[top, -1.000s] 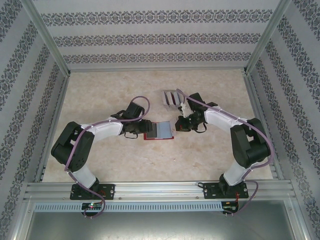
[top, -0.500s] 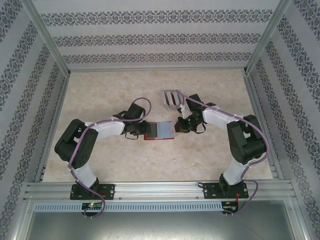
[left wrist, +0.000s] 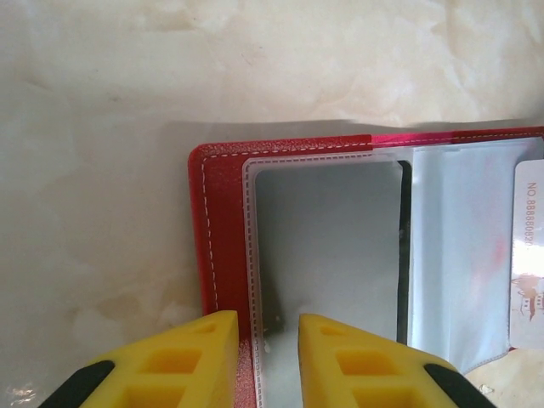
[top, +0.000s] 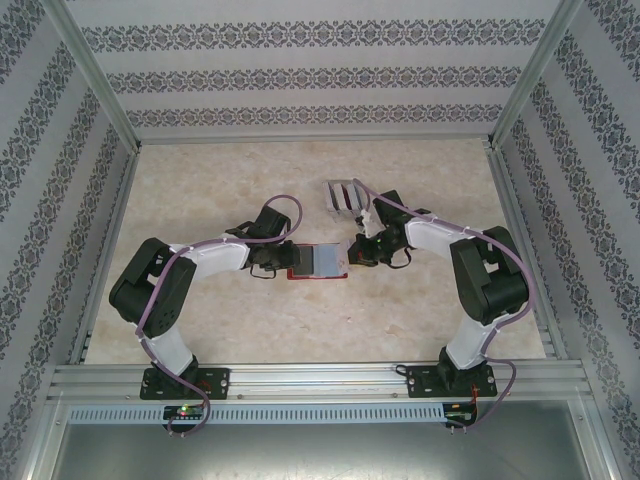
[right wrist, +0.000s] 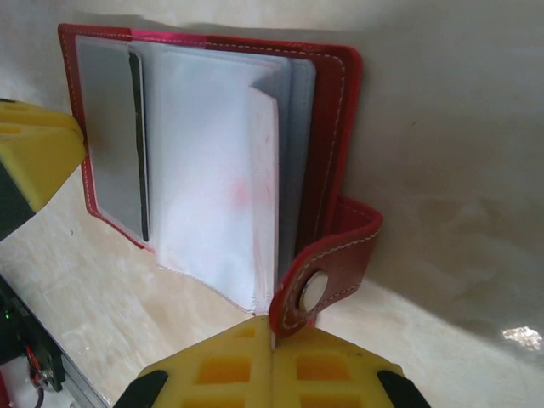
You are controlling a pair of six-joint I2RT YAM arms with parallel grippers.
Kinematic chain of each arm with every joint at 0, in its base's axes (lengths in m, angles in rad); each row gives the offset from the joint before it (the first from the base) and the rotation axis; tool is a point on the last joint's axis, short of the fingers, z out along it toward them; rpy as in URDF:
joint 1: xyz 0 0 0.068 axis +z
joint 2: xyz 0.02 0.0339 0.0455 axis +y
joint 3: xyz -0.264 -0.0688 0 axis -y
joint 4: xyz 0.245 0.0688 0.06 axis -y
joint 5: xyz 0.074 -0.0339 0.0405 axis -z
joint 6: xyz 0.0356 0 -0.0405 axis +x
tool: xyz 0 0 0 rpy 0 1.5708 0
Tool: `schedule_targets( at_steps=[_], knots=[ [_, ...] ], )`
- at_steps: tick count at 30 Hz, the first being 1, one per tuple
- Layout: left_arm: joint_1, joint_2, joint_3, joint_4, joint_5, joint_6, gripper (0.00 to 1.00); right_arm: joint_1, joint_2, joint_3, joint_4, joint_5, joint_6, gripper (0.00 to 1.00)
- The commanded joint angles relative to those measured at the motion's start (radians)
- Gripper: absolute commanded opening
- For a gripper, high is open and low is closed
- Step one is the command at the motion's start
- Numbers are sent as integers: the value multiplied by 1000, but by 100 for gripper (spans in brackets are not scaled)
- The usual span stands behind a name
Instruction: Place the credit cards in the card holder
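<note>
The red card holder (top: 318,262) lies open on the table between both grippers, clear pockets up. In the left wrist view its red cover (left wrist: 223,221) and a grey pocket with a dark strip along one side sit under my left gripper (left wrist: 268,340), whose jaws stand a little apart over the pocket's seam, holding nothing. A white-backed credit card (left wrist: 529,255) juts over the right pocket. My right gripper (right wrist: 272,336) is shut on that card's (right wrist: 255,195) thin edge, beside the snap tab (right wrist: 327,272). In the top view the left gripper (top: 284,260) and right gripper (top: 352,252) flank the holder.
A light grey slotted stand (top: 342,195) stands just behind the right gripper, with something red and dark in its slots. Metal frame rails (top: 320,378) edge the table's near side, and patterned walls close in the other three.
The left gripper's jaws have drawn closer together at the holder's left edge. The right arm has shifted slightly, its gripper staying shut at the holder's right edge.
</note>
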Motion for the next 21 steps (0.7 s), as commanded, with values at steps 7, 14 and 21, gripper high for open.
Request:
schedule_targets(
  at_steps=[7, 14, 21],
  knots=[
    [10, 11, -11, 7, -35, -16, 23, -19, -74, -97, 84, 48, 79, 0],
    [9, 19, -10, 7, -34, -17, 22, -18, -75, -133, 128, 32, 109, 0],
    [9, 32, -3, 4, -23, -14, 20, -11, -41, -115, 145, -33, 108, 0]
  ],
)
